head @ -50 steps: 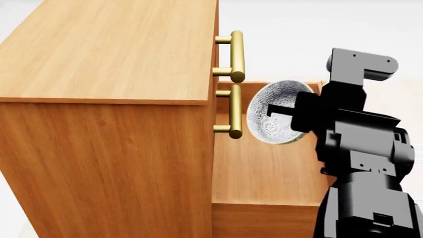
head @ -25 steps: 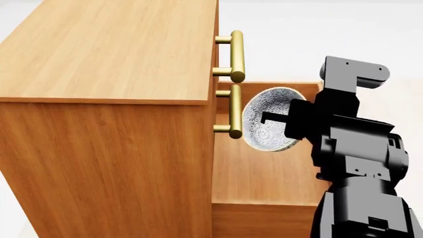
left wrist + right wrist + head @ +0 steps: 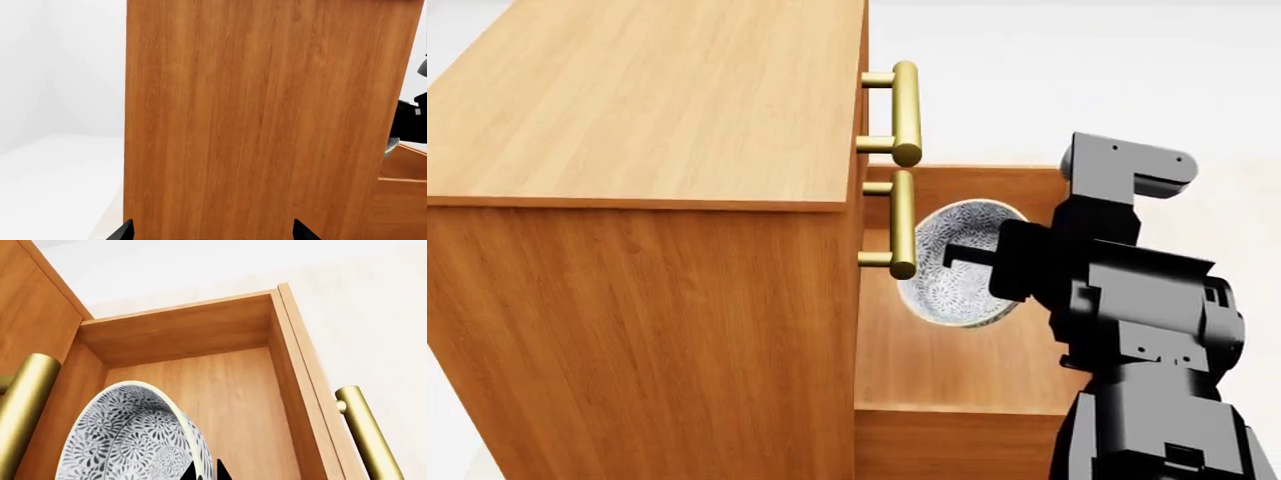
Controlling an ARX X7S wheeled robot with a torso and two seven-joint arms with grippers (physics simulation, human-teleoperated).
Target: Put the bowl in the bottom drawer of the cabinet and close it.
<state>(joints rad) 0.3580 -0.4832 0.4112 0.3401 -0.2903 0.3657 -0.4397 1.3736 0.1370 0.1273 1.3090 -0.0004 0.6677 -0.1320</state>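
Note:
The bowl (image 3: 950,272), white with a blue-grey pattern, hangs tilted on its side above the open bottom drawer (image 3: 961,365), close to the cabinet's (image 3: 641,110) front. My right gripper (image 3: 972,252) is shut on the bowl's rim. In the right wrist view its fingertips (image 3: 205,471) pinch the rim of the bowl (image 3: 127,435) over the drawer's floor (image 3: 227,390), and the drawer's brass handle (image 3: 367,432) runs along its front. My left gripper (image 3: 212,233) is open and faces the cabinet's side panel (image 3: 267,120). It does not show in the head view.
The two upper drawers' brass handles (image 3: 905,105) (image 3: 901,225) jut from the cabinet front just beside the bowl. One of them (image 3: 27,400) lies close to the bowl in the right wrist view. Pale floor (image 3: 1094,70) lies beyond the drawer.
My right gripper has carried the bowl lower and closer to the cabinet front, over the open drawer. The cabinet and drawer have not moved.

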